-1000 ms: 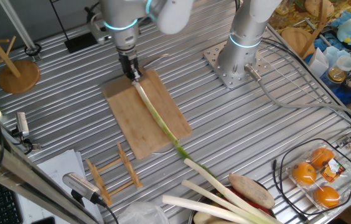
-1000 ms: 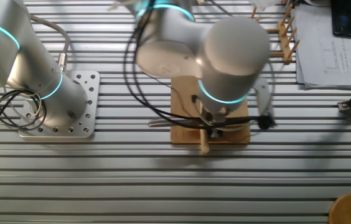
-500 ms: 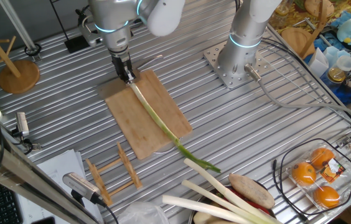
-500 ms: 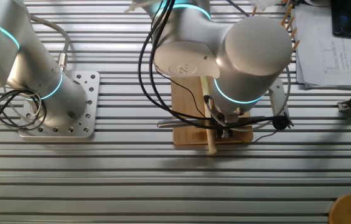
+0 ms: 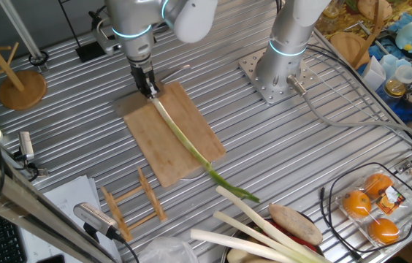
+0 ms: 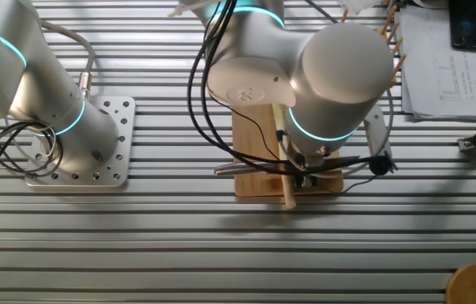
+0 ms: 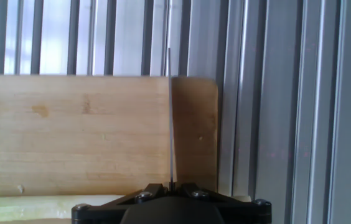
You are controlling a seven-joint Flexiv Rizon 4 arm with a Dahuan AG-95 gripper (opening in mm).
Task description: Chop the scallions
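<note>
One scallion stalk (image 5: 184, 142) is seen lying diagonally across the cutting board (image 5: 147, 142), its pale end under the gripper (image 5: 148, 89) at the middle of the board's far edge, its green tip off the board near the thicker pale stalks (image 5: 253, 230). In the other fixed view the stalk (image 6: 284, 173) is partly hidden by the arm. In the hand view a thin blade (image 7: 170, 118) is seen edge-on, clamped between the fingers, above the board (image 7: 70, 137); the stalk (image 7: 45, 204) is cut off at the bottom.
</note>
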